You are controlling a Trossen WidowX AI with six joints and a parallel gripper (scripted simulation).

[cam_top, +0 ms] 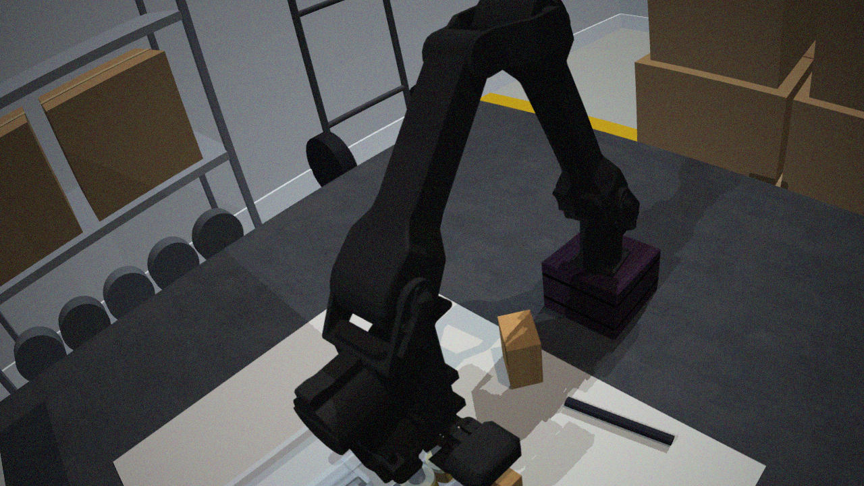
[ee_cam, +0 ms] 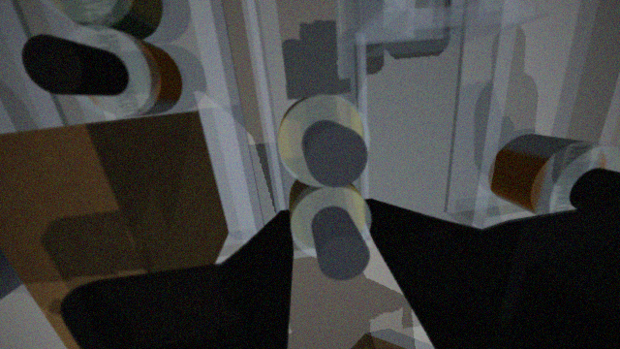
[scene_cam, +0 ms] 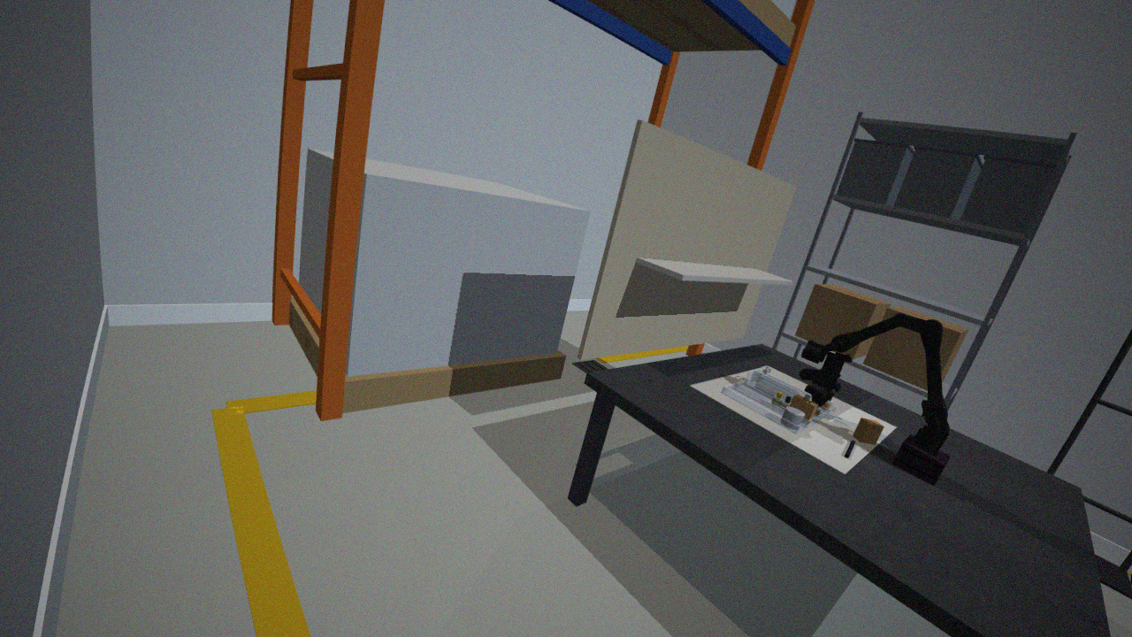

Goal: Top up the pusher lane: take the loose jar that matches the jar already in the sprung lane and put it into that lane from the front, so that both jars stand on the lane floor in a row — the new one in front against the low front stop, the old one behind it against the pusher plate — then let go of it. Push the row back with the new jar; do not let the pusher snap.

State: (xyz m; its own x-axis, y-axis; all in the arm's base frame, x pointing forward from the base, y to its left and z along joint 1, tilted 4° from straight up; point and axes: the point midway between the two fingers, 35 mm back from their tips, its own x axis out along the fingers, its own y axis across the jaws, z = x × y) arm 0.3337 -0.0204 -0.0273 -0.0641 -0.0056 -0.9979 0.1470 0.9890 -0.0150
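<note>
My gripper [ee_cam: 326, 212] is shut on the near grey-capped jar [ee_cam: 341, 242], a clear jar with a pale yellow rim. It looks upright. Directly beyond it, close or touching, stands a matching grey-capped jar [ee_cam: 335, 154], between the clear walls of the lane [ee_cam: 258, 82]. The two jars line up along the lane. Whether the held jar's base rests on the lane floor is hidden, and so is the front stop. The pusher plate cannot be made out clearly. In the top view the arm covers most of this area.
A black-capped amber jar [ee_cam: 167, 79] and a greenish jar [ee_cam: 142, 16] stand left; another amber jar [ee_cam: 515, 170] is right, beside the finger. A wooden block [ee_cam: 165, 189] [scene_cam: 801, 406] stands left. Another block [cam_top: 524, 362] [scene_cam: 868, 430] and a black rod [cam_top: 619, 421] lie nearer the base.
</note>
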